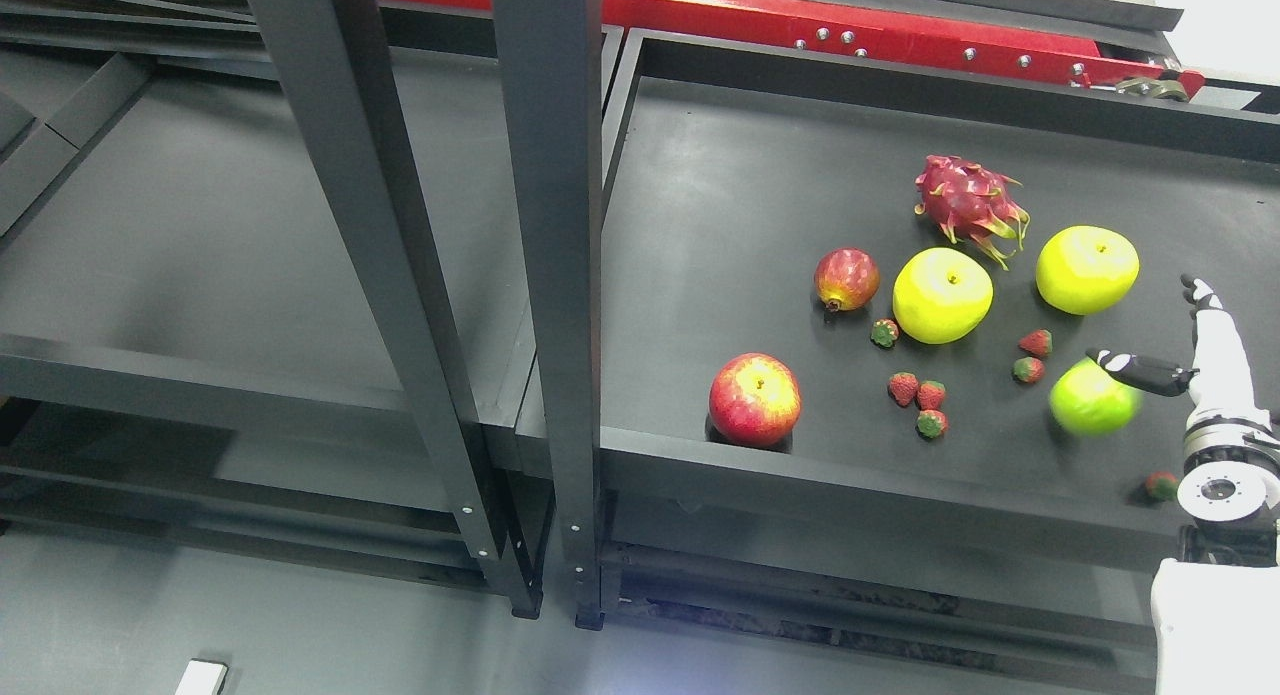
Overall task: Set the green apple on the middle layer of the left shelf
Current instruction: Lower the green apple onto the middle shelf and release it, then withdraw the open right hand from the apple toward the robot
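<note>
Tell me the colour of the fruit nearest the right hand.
Bright green apple, seen in the head view.

Looks like a lab or test workshop, not a shop: bare dark metal shelving [420, 275] on a plain grey floor [300, 625], a red steel beam [850, 25] with bolts behind, fake-looking fruit [940, 295] scattered loose on one shelf board [720, 175].

The right arm rises from the lower right corner, its white forearm upright. The right hand [1195, 350] is spread, one dark-tipped finger [1140, 367] reaching leftward and another [1198, 293] pointing up. The left arm is out of view.
</note>
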Motion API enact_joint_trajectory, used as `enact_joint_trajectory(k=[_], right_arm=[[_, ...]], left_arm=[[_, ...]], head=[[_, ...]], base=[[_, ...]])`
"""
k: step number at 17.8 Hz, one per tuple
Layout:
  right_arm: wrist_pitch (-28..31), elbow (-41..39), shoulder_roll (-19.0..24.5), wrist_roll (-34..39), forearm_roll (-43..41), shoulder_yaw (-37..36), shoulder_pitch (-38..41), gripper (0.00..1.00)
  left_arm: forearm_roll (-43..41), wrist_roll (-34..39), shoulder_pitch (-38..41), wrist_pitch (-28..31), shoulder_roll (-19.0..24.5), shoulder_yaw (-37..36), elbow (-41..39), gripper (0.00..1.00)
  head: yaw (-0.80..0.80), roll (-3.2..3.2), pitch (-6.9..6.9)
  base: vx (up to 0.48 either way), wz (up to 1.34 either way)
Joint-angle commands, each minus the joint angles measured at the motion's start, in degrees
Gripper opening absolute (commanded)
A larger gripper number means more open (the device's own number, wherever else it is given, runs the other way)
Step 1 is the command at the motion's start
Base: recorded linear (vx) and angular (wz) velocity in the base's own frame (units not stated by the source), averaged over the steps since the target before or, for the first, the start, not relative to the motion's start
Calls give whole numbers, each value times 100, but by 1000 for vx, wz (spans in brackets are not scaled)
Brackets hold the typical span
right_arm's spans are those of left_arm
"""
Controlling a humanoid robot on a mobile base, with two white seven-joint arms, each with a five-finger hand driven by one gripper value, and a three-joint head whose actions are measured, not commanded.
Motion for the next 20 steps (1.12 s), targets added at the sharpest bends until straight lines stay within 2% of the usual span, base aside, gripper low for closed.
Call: enact_joint_trajectory(k=[1,4,8,10,14,16,18,20], right_arm=[[17,161,-35,16,-224,80,-14,100],[-36,100,-35,77,-320,98,-40,100],[-1168,-110,-35,165,-760,124,47,100],[-978,-339,271,156,-795,115,240,100],[-862,-717,1465,112,-926,80,504,100],[-871,-936,1465,156,-1364,89,679,100],[-862,-1147,1465,191,-2224,115,829,100],[-888,-1341,1465,279,-2587,220,1066,100]], left_arm=[[0,3,0,-3,100,0,0,100],[0,3,0,-3,100,0,0,100],[0,3,0,-3,100,0,0,100],[0,3,0,-3,100,0,0,100],[0,3,0,-3,100,0,0,100],[0,3,0,-3,100,0,0,100],[0,3,0,-3,100,0,0,100],[0,3,0,-3,100,0,0,100]], head=[[0,0,0],[0,0,0],[0,0,0],[0,0,0],[0,0,0],[0,0,0],[0,0,0],[0,0,0]], base=[[0,0],[0,0],[0,0],[0,0],[0,0],[0,0],[0,0],[0,0]])
